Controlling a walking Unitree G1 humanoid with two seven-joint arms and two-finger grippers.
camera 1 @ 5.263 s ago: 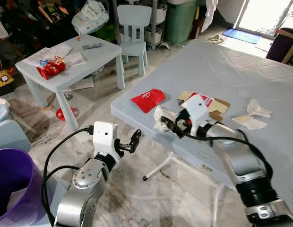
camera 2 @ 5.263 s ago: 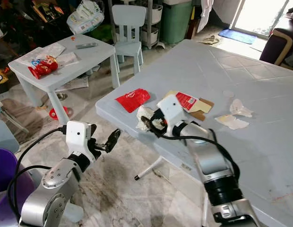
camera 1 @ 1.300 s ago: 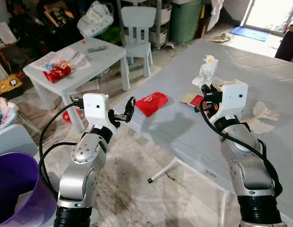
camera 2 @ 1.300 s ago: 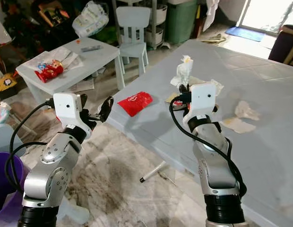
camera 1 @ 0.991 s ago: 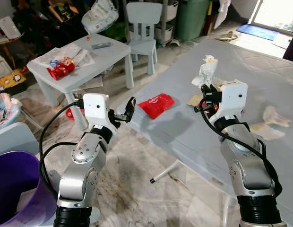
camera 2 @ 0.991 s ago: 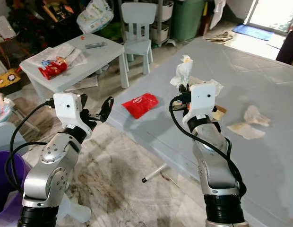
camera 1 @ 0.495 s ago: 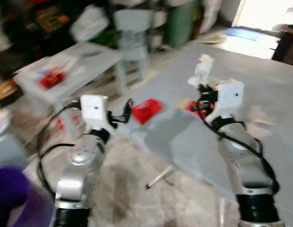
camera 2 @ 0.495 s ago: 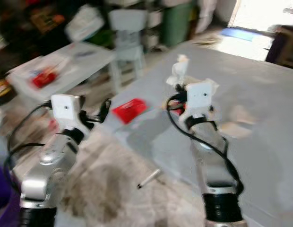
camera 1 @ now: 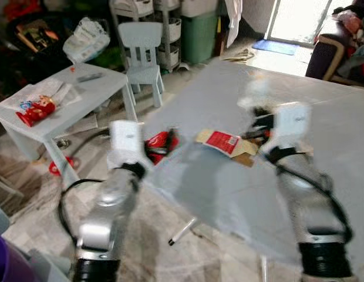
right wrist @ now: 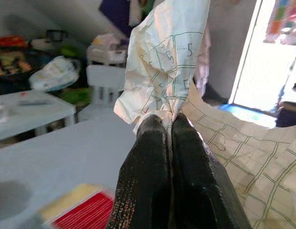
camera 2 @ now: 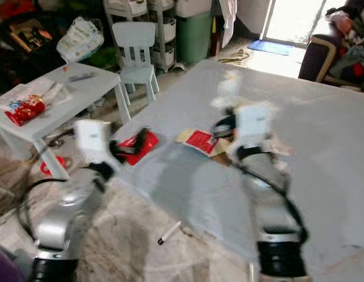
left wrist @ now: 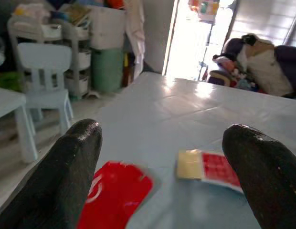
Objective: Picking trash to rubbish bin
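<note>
A crumpled white paper, printed with green lines, is pinched between the closed fingers of the right hand, which is raised above the grey surface. The left hand is held released, its fingers spread wide and empty, near the surface's edge just beside a red wrapper. A red-and-tan flattened packet lies on the surface between the two arms. The head views are blurred. A small pale table carrying a red snack bag stands to the left.
</note>
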